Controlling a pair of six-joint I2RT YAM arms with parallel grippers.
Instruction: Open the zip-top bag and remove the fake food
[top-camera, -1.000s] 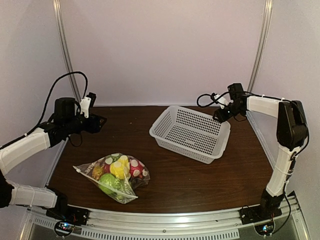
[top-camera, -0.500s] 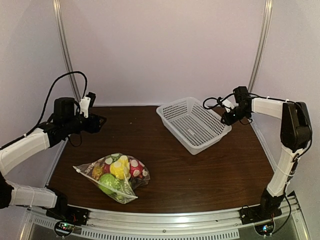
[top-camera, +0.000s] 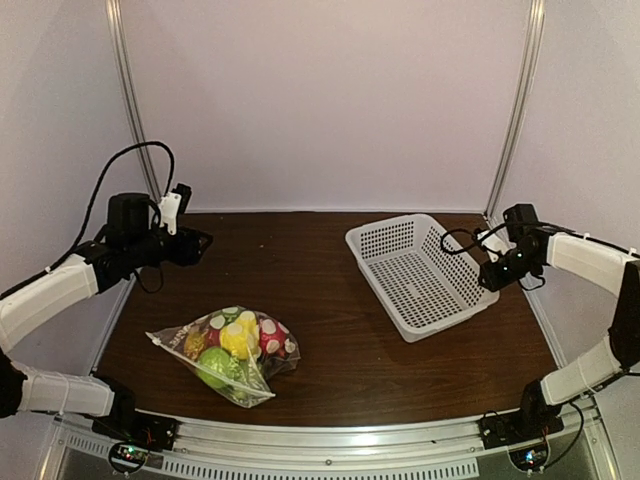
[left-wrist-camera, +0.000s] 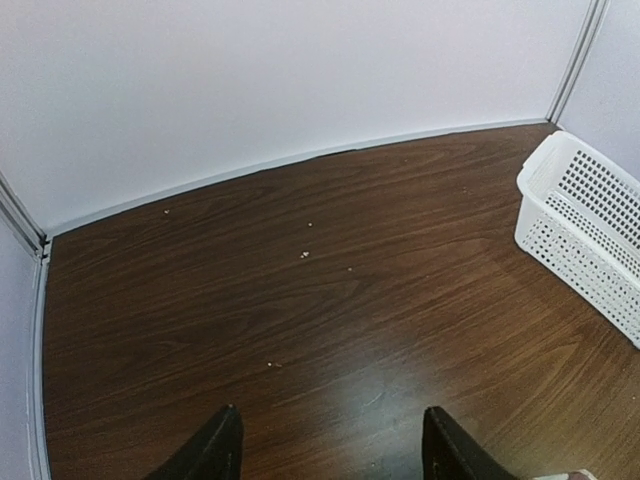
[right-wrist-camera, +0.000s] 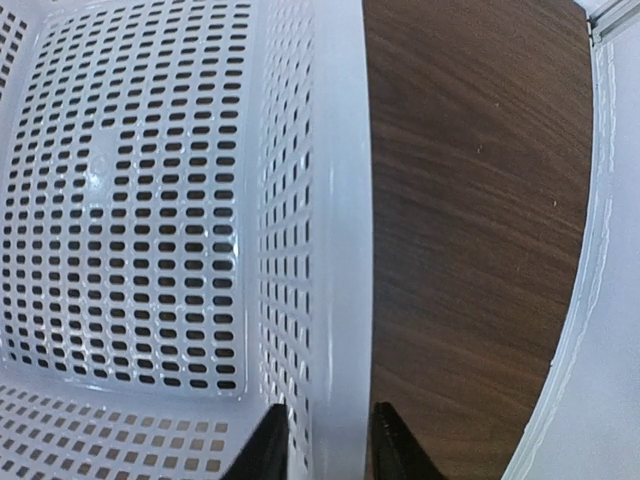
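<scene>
Top external: right tool (top-camera: 488, 283), gripping the white basket (top-camera: 385, 241) by its rim, has dragged it rightward; left tool (top-camera: 201, 241) gapes.

zip-top bag (top-camera: 172, 341): clear, white round dots | fake food (top-camera: 237, 338): glossy yellow, green, red, orange | basket (top-camera: 385, 238): white, rows of small slot perforations | table (top-camera: 340, 350): dark brown, wood-grain streaks | wall (top-camera: 320, 100): plain pale lilac-white

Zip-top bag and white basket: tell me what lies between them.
Only bare brown table lies between the zip-top bag and the basket. The top view shows no object on that stretch.
</scene>
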